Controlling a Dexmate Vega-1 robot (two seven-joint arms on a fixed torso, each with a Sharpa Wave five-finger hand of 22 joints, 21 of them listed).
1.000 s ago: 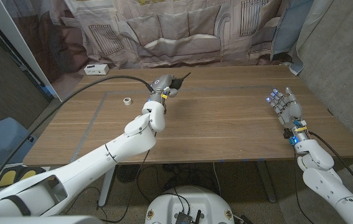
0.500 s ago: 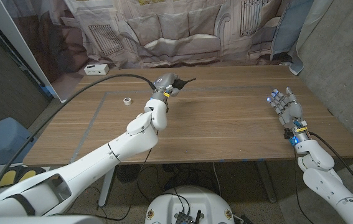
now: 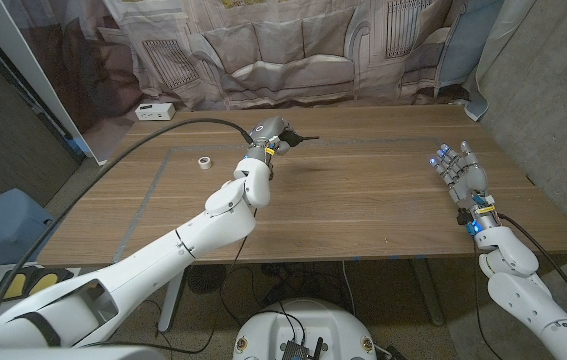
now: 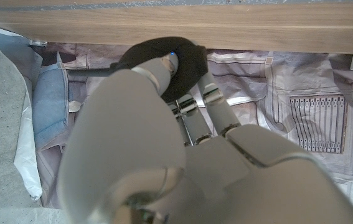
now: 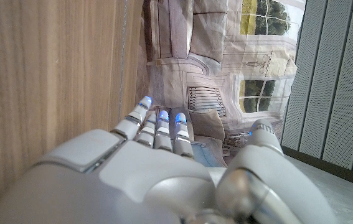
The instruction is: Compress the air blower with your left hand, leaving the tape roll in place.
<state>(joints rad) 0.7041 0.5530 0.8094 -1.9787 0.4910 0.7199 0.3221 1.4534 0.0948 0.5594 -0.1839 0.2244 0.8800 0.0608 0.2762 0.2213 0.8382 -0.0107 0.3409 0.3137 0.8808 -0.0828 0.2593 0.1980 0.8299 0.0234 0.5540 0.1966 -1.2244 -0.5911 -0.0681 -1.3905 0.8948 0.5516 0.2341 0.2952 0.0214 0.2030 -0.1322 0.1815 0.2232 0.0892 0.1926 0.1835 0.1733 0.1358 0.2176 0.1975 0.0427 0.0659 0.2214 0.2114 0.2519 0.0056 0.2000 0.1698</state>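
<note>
The black air blower [image 3: 281, 134] is gripped by the left hand [image 3: 266, 134] at table's 12 o'clock, nozzle now swung level vs. 1 s ago, so compression looks underway; tape roll [image 3: 204, 161] untouched at 10 o'clock, right hand [image 3: 460, 170] kept open at 3 o'clock.

The left hand [image 3: 266, 138] seems clenched with its arm outstretched, while the right hand [image 3: 461, 173] waits, fingers extended.

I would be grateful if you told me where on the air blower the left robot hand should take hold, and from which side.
Best the round black bulb of the air blower, not the thin nozzle pointing toward the robot's right. It is the fat, soft-looking part, so wrapping it from the robot's side suits squeezing. The left robot hand already holds it there. The tape roll lies apart on the table.
</note>
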